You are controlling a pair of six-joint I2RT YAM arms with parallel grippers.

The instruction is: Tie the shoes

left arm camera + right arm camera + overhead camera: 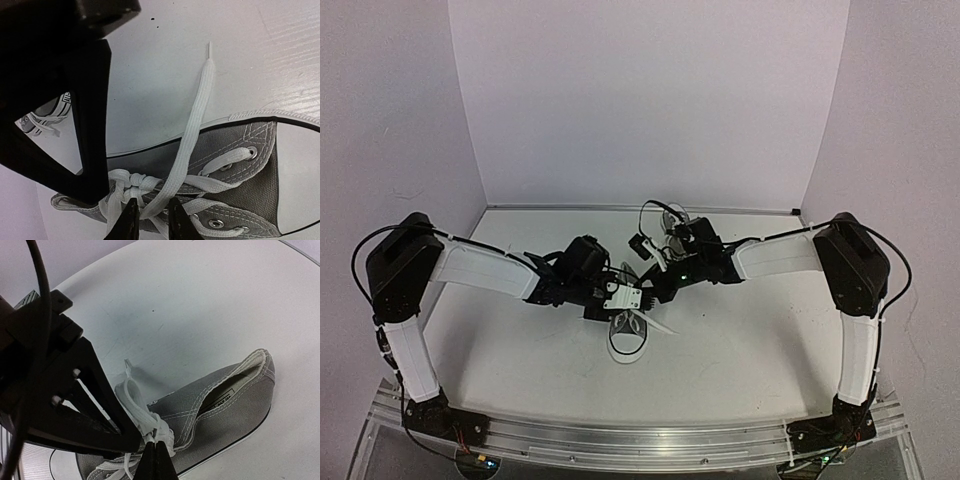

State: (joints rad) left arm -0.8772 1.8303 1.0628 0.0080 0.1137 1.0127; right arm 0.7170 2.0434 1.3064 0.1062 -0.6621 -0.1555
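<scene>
One grey shoe lies mid-table, toe toward the near edge; it also shows in the left wrist view and the right wrist view. Both grippers meet over its lace knot. My left gripper is slightly open, with a loose white lace strand running between its fingertips and out onto the table. My right gripper is shut on a lace loop at the knot. The second shoe lies behind my right arm.
A white curved backdrop closes off the table on the far side and both sides. The aluminium rail with the arm bases runs along the near edge. Cables loop over the right wrist near the second shoe.
</scene>
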